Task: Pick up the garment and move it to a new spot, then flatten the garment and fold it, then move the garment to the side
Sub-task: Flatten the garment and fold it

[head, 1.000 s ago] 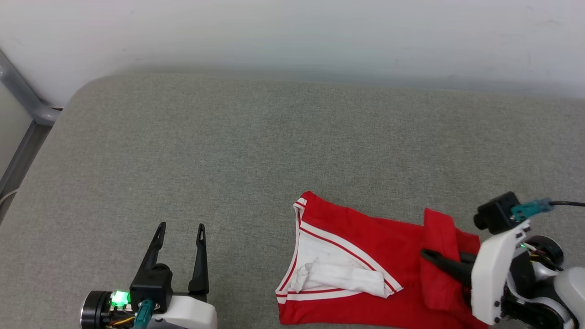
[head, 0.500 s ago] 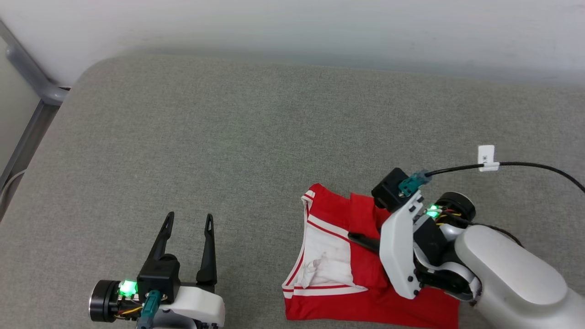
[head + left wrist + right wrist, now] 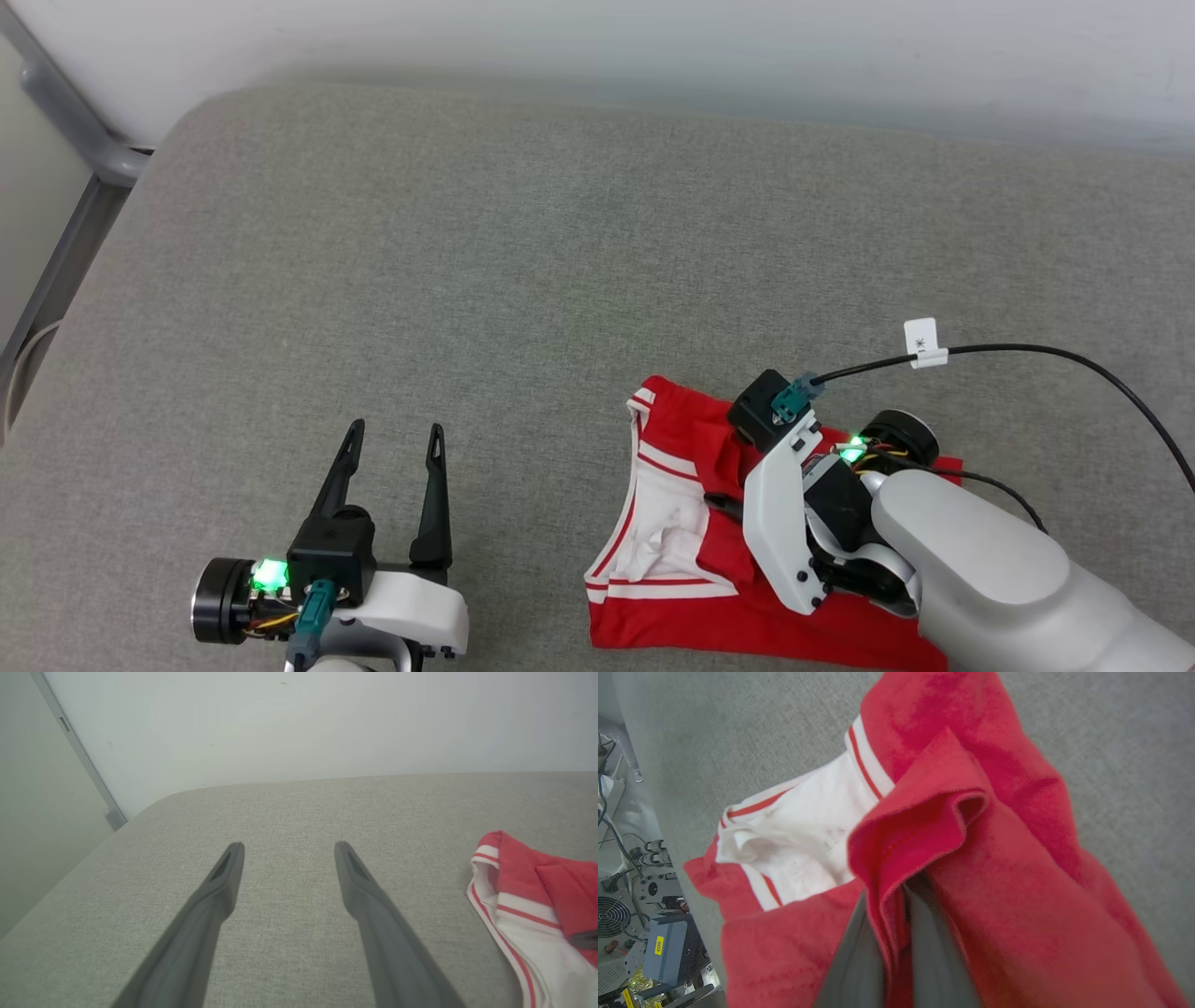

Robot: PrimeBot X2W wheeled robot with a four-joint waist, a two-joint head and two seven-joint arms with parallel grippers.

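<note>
The garment [image 3: 667, 560] is a red shirt with white panels and red-white striped trim, lying at the near right of the grey surface. My right gripper [image 3: 717, 502] is shut on a fold of its red fabric, held over the white part. In the right wrist view the two fingers [image 3: 859, 952] pinch a raised red fold of the garment [image 3: 1017, 882]. My left gripper [image 3: 397, 434] stands open above bare fabric to the garment's left, with nothing between its fingers. The left wrist view shows that gripper [image 3: 288, 847] spread wide, with the garment's [image 3: 518, 877] striped edge to its right.
A grey cushioned surface [image 3: 523, 261] spreads out to a white wall at the back. A metal frame [image 3: 79, 131] runs past its far left corner. A black cable with a white tag [image 3: 924, 343] trails from my right wrist. Electronics [image 3: 640, 933] sit below the surface's edge.
My right gripper has carried the red edge leftward over the garment, so it now covers more of the white part. The head camera has shifted a little. The left gripper stays open.
</note>
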